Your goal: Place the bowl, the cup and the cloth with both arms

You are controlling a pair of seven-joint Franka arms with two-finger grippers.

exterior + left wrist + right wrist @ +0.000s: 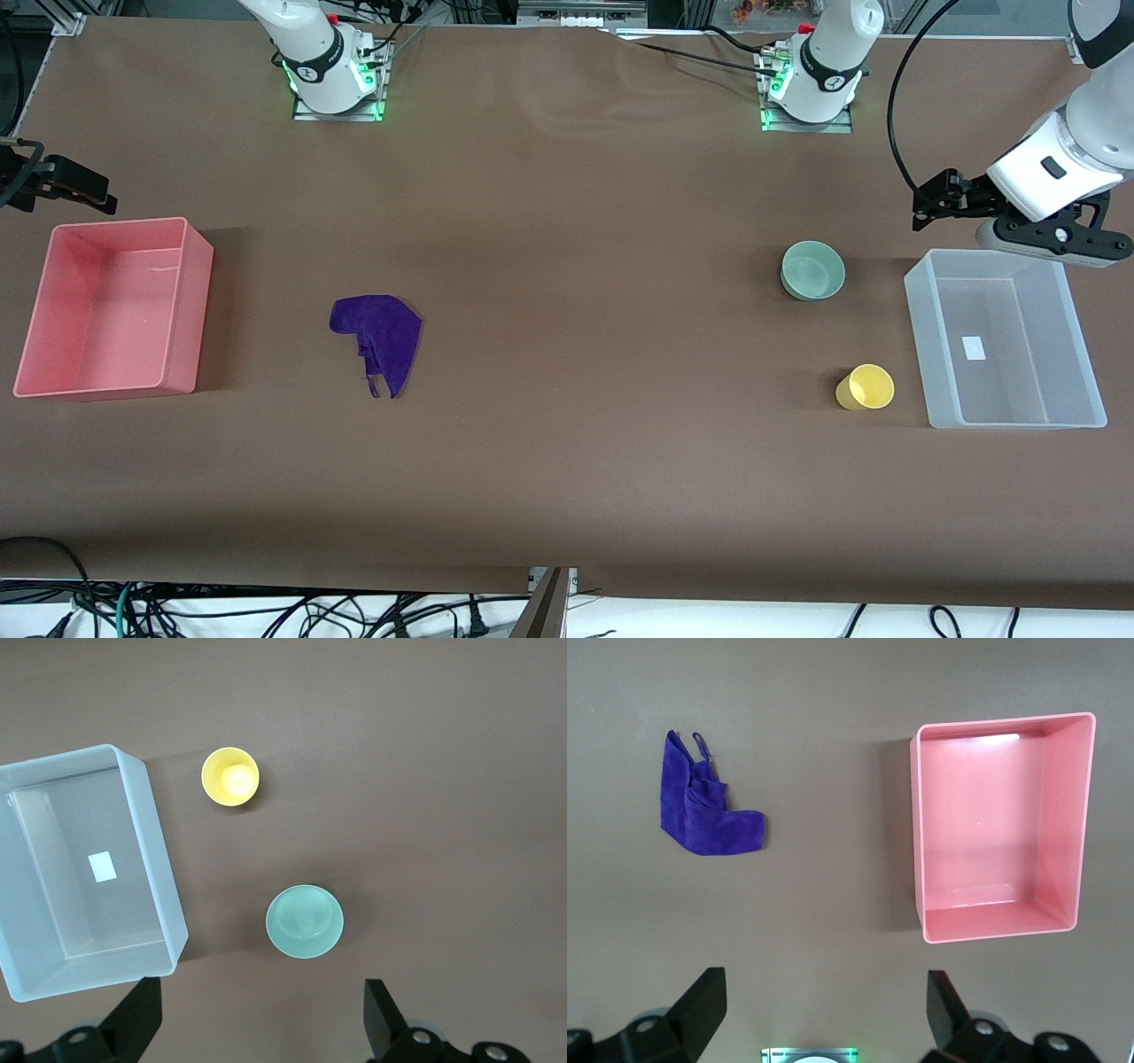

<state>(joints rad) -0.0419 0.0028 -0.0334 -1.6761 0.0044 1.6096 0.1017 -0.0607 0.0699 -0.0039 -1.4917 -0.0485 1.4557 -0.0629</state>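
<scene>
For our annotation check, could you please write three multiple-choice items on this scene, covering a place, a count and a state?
1. The small plain yellow cup stands:
A. in the clear plastic bin
B. beside it, nearer the front camera than the pale mint-green round bowl
C. on the deep purple fabric cloth

2. Bins on the table:
A. one
B. two
C. three

3. The pink plastic bin is:
A. empty
B. holding the cloth
C. overturned

Answers: 1 B, the cup sits on the table by its wall; 2 B, one pink, one clear; 3 A, its floor shows bare.
</scene>
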